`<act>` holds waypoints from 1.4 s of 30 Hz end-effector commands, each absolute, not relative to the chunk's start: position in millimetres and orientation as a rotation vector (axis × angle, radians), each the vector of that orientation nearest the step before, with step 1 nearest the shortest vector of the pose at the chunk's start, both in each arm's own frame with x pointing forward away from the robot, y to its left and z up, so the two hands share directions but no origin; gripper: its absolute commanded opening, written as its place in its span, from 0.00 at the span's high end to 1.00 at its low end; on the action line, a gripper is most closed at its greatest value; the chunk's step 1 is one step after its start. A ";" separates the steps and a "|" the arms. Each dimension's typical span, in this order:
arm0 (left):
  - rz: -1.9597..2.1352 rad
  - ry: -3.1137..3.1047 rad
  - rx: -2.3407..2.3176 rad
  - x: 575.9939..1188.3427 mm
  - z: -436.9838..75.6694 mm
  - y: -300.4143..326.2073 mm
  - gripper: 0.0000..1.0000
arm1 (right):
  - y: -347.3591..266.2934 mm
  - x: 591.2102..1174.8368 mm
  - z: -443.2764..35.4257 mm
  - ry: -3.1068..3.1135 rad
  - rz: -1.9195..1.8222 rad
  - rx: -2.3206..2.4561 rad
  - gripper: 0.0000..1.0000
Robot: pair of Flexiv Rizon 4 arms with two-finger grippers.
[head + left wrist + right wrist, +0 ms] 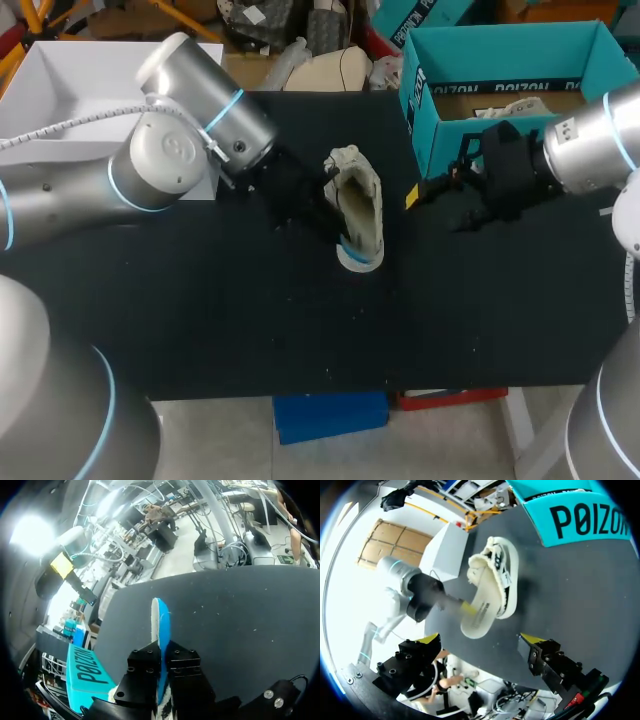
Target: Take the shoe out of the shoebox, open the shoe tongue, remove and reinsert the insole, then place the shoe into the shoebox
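head view: a cream fabric shoe with a whitish sole [360,205] sits mid-table on the black table top [250,330], well outside the open teal cardboard shoebox [500,45] at the far right corner. the left gripper [305,212] meets the shoe's side from the left, and the right gripper [430,192] hangs between shoe and shoebox, apart from both. left wrist view: the thin blue-and-white edge of the insole [161,617] runs straight between the left gripper's two black fingers [142,667], which press it from both sides, so this gripper is clamped on the insole; the shoebox [87,672] lies beside it. right wrist view: the right gripper [480,640] has its yellow tips spread wide with nothing between them, and the shoe [492,580] lies ahead of it, upright with the fleecy opening showing. whether the shoe rests on the table or is raised a little cannot be told. judged by its look, the shoe is light. the upper and tongue seem soft and would fold under a pinch, while the sole rim seems stiffer and is the better place to hold. the free gripper would best nip the tongue's loose top edge, and the thin insole is likely floppy and apt to slip.
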State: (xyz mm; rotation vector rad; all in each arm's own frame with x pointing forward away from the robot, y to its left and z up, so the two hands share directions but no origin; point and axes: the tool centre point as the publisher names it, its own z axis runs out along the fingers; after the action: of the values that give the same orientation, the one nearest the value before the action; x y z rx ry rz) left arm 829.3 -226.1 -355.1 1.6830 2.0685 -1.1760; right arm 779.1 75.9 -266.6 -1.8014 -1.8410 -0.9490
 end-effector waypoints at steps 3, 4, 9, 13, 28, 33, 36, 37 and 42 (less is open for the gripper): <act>-1.159 2.074 1.663 847.5 -369.8 -235.4 1.00 | 76.1 779.0 -266.2 -1.842 -0.947 -1.804 0.00; -1.155 2.082 1.646 851.3 -372.1 -235.9 1.00 | 76.1 779.0 -266.2 -1.842 -0.947 -1.804 0.00; -1.103 2.107 1.583 868.6 -377.6 -236.9 1.00 | 76.1 779.0 -266.2 -1.842 -0.947 -1.804 0.00; -1.052 2.116 1.542 880.6 -378.9 -236.5 1.00 | 76.1 779.0 -266.2 -1.842 -0.947 -1.804 0.00; -0.855 2.166 1.578 894.6 -383.8 -238.6 1.00 | 76.1 779.0 -266.2 -1.842 -0.947 -1.804 0.00; -0.742 2.177 1.683 896.2 -391.2 -241.7 1.00 | 76.1 779.0 -266.2 -1.842 -0.947 -1.804 0.00; -0.685 2.190 1.731 897.5 -395.3 -241.4 1.00 | 76.1 779.0 -266.2 -1.842 -0.947 -1.804 0.00; -0.678 2.193 1.736 897.5 -395.9 -241.1 1.00 | 76.1 779.0 -266.2 -1.842 -0.947 -1.804 0.00; -0.678 2.200 1.770 894.0 -401.5 -243.4 1.00 | 76.1 779.0 -266.2 -1.842 -0.947 -1.804 0.00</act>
State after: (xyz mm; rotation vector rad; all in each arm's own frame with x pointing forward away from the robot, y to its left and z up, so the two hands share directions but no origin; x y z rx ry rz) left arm 891.3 -237.3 -398.7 1.7462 2.1828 -0.6959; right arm 779.1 75.8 -266.5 -1.8013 -1.8410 -0.9489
